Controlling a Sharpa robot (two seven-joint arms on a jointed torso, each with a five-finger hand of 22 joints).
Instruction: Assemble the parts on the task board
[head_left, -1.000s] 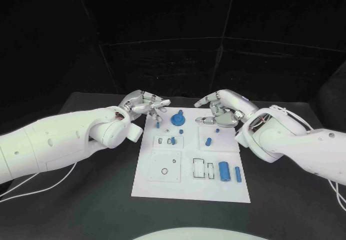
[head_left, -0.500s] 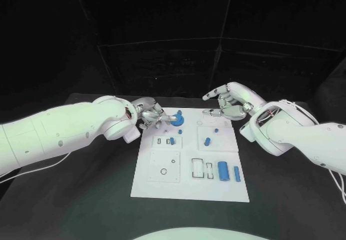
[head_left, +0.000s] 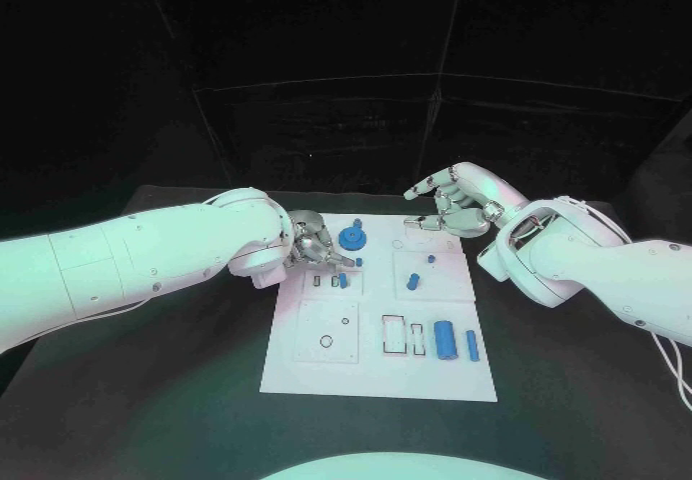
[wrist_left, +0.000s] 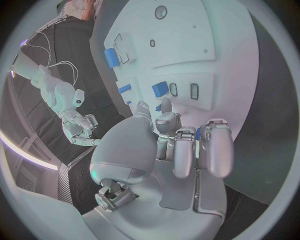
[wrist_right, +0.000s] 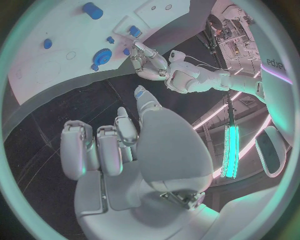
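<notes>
Reaching over the task board (head_left: 378, 375) near its far left corner, the left hand (head_left: 312, 248) curls its fingers down beside the blue gear (head_left: 355, 238), nothing visibly gripped. The right hand (head_left: 459, 204) hovers spread beyond the far edge, holding nothing.

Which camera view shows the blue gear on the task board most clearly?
The head view: the blue gear lies unobstructed on the task board, seen from above. The right wrist view shows it small and curved. In the left wrist view I cannot identify it.
</notes>
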